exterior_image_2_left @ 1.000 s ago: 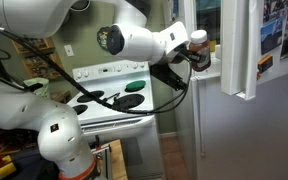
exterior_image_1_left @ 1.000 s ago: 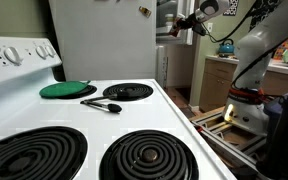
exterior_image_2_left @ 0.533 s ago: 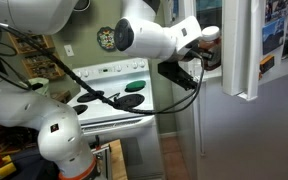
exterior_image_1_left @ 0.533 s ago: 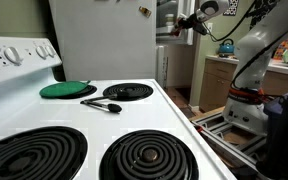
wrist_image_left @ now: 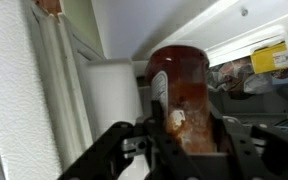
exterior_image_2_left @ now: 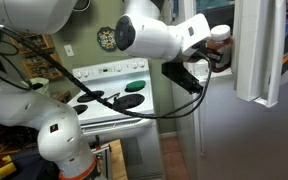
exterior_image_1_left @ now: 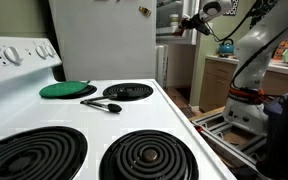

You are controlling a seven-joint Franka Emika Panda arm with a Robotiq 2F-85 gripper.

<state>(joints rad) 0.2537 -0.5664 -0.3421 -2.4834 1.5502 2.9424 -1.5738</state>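
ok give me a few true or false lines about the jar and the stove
1. The hand is shut on a jar. True.
2. The jar holds something green. False: its contents look reddish-brown.
3. A flat green disc lies on the stove. True.
4. A pot stands on a front burner. False: both front burners are bare.
5. The black spoon hangs on the wall. False: it lies on the stove beside the green disc.
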